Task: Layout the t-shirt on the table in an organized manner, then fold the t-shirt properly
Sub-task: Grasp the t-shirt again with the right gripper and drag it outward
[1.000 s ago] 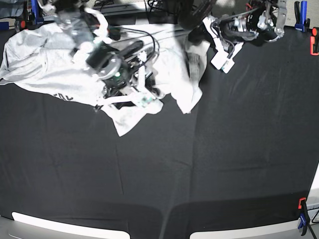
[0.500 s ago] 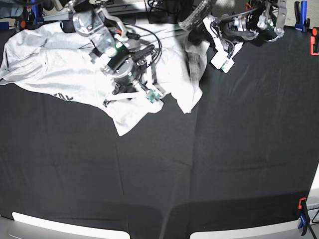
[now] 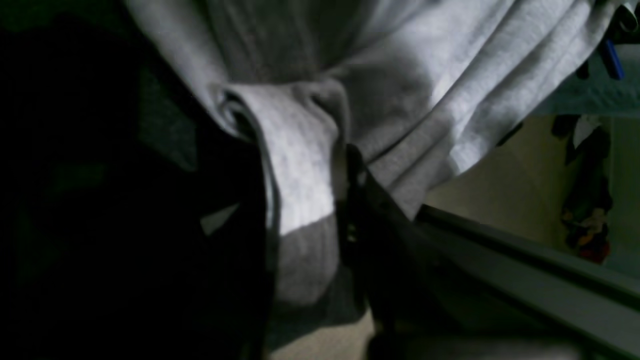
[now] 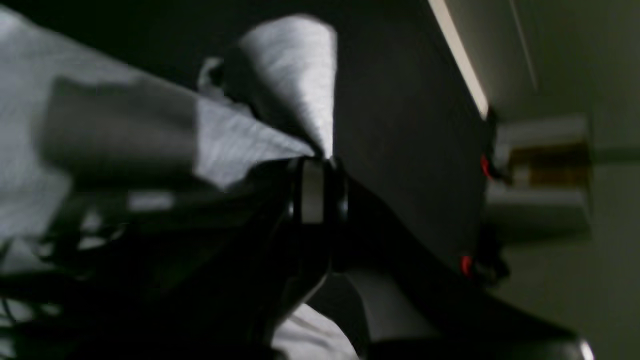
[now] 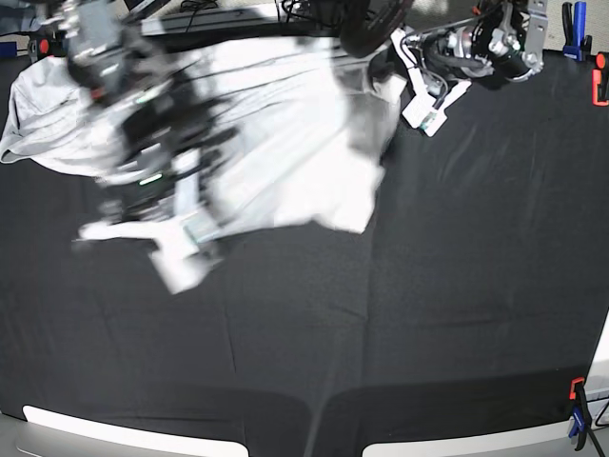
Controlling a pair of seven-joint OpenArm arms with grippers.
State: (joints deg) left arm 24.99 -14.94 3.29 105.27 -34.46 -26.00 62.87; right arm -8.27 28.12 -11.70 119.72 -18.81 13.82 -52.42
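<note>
Right gripper (image 5: 181, 228): you are pinching the shirt (image 5: 285, 143) hem, lower left of the cloth.
Left gripper (image 3: 345, 165): clamping the upper-right edge.
Shirt axis: stretching between both.

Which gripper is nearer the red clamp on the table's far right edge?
Left. The left gripper sits at the far edge, toward the red clamp, pinching the t-shirt. The right gripper is across the table, holding the shirt's other end.
</note>
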